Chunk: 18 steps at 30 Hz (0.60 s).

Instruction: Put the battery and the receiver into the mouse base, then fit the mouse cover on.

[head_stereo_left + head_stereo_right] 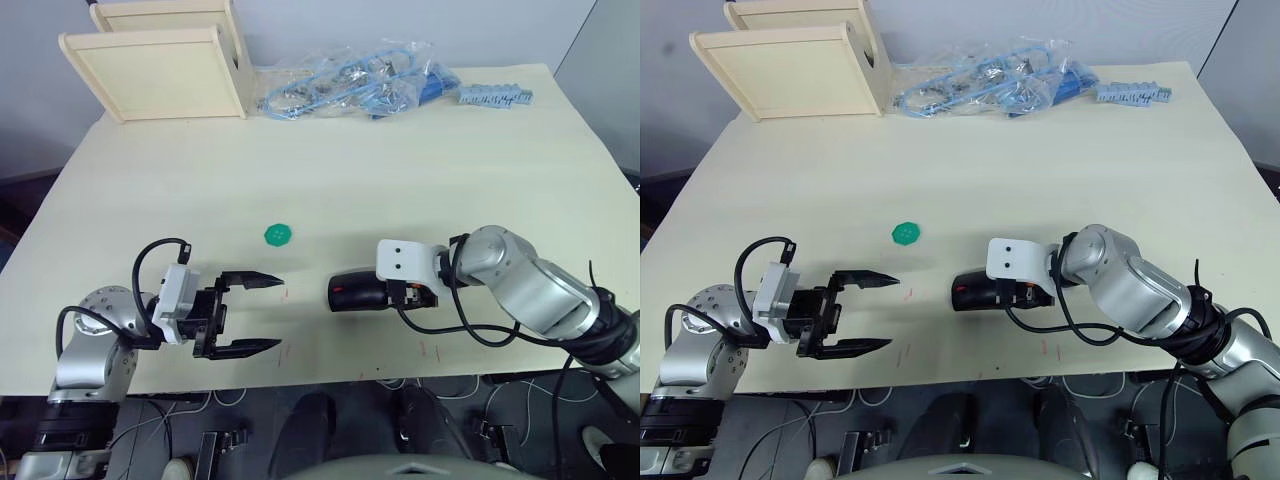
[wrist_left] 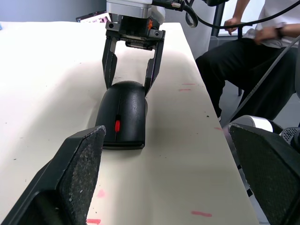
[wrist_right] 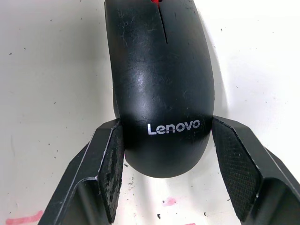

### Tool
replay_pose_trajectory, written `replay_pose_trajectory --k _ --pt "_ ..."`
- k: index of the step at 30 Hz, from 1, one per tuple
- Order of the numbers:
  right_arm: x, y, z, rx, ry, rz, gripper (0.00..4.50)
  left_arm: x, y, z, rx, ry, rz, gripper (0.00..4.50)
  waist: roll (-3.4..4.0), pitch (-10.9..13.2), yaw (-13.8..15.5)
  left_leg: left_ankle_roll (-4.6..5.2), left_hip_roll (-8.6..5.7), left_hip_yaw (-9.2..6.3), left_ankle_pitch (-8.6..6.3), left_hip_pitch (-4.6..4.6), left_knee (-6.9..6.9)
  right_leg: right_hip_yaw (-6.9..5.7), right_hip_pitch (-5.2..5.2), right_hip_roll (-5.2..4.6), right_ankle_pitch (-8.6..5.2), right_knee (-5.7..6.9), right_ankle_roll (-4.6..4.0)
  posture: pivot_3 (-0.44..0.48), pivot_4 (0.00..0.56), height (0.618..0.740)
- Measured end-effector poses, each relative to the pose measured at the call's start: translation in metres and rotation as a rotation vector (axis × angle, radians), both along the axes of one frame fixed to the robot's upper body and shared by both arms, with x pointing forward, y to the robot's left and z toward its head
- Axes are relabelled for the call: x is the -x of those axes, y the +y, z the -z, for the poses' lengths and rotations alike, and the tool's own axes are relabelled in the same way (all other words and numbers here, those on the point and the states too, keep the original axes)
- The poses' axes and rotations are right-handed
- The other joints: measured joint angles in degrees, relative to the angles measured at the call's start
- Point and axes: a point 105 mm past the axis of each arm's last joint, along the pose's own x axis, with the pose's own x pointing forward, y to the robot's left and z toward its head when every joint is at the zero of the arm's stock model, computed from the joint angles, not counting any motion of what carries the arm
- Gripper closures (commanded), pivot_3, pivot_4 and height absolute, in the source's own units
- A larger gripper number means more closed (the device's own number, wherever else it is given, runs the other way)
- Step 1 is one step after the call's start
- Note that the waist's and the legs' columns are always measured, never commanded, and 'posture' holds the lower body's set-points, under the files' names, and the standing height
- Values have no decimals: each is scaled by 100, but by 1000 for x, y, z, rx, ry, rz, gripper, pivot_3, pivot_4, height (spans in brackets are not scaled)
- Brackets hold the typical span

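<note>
The black mouse lies near the table's front edge. Its glossy mouse cover, marked Lenovo, sits on the mouse base, whose red wheel faces my left gripper. My right gripper straddles the rear end of the mouse, with a finger pad pressed against each side. My left gripper hovers open to the left of the mouse, pointing at its front and holding nothing. The battery and the receiver are out of view.
A green round disc lies behind the gap between the grippers. Wooden trays stand at the back left, bags of blue cables and a blue strip at the back. A seated person is beyond the table edge.
</note>
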Motion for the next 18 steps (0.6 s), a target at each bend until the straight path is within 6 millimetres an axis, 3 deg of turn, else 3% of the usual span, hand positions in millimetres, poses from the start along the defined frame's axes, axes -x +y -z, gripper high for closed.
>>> replay_pose_trajectory --k 6,11,18 --pt "0 0 0 0 0 -1 1882 0 0 0 0 0 0 0 0 0 0 0 0 0 0 0 -1 0 0 0 0 -1 0 0 150 740" --pt "0 0 0 -2 -3 -2 37 0 0 0 0 0 0 0 0 0 0 0 0 0 0 0 -2 0 -1 0 0 -1 0 0 150 740" --pt "2 1 3 3 12 -11 37 0 0 0 0 0 0 0 1 1 3 0 0 -2 0 -22 -1 -3 -18 0 0 -5 0 0 150 740"
